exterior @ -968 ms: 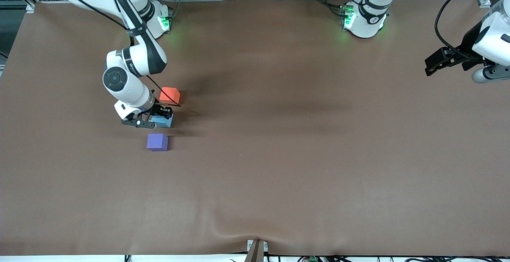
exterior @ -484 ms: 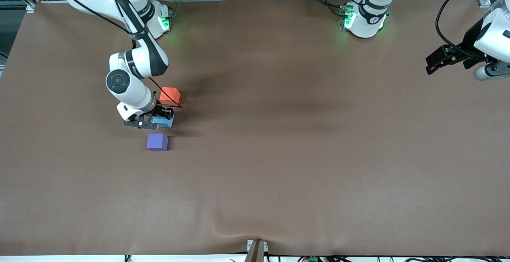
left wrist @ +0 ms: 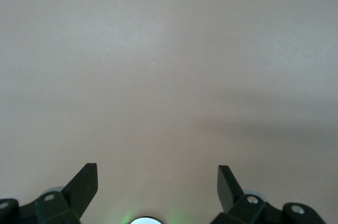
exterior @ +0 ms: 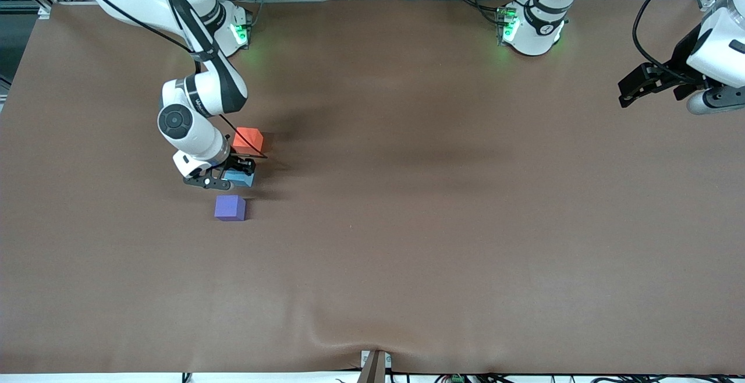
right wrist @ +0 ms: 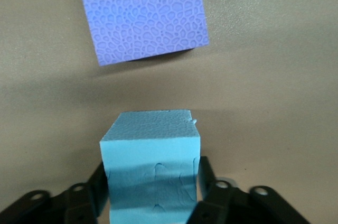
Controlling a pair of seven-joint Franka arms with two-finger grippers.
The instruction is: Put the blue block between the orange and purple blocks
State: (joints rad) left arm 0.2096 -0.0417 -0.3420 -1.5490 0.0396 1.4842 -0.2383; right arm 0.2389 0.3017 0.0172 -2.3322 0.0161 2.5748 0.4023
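Observation:
The sky-blue block is on the table between the orange block, which is farther from the front camera, and the purple block, which is nearer. My right gripper is low over the table and opening around the blue block. In the right wrist view the fingers stand loosely either side of the blue block, with the purple block just past it. My left gripper waits open and empty above the left arm's end of the table; its fingers stand wide apart.
The brown table cover is bare apart from the three blocks. A small bracket sits at the table edge nearest the front camera. The arm bases stand along the table edge farthest from that camera.
My right arm's wrist has shifted slightly while the gripper stays at the blue block. The left arm has drifted a little. The three blocks have not moved.

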